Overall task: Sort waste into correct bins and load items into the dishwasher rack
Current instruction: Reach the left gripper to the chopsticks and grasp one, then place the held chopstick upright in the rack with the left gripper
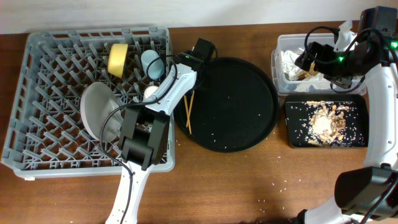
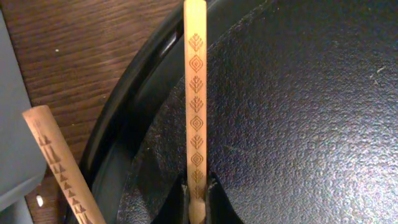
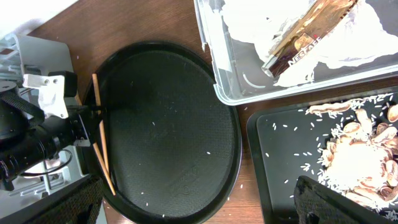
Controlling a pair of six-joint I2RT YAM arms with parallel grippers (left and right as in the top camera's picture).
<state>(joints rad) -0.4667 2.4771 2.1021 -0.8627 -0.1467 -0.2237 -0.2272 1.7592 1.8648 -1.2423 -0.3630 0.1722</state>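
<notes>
My left gripper (image 1: 190,92) is shut on one wooden chopstick (image 2: 196,118) at the left rim of the round black tray (image 1: 233,106). The second chopstick (image 2: 59,168) lies loose beside it. Both chopsticks show in the right wrist view (image 3: 101,146). The grey dishwasher rack (image 1: 37,99) holds a pale plate (image 1: 98,112), a yellow bowl (image 1: 117,60) and a light-blue cup (image 1: 151,64). My right gripper (image 3: 199,208) is open and empty, high over the clear tub (image 3: 214,68), which holds white napkins (image 3: 261,25) and a gold-brown wrapper (image 3: 305,37).
The black rectangular tray (image 1: 295,140) in front of the tub holds beige food scraps (image 1: 324,123) and rice. Rice grains lie scattered on the round tray and the wooden table. A small pale cup (image 1: 151,93) sits in the rack, partly hidden by my left arm.
</notes>
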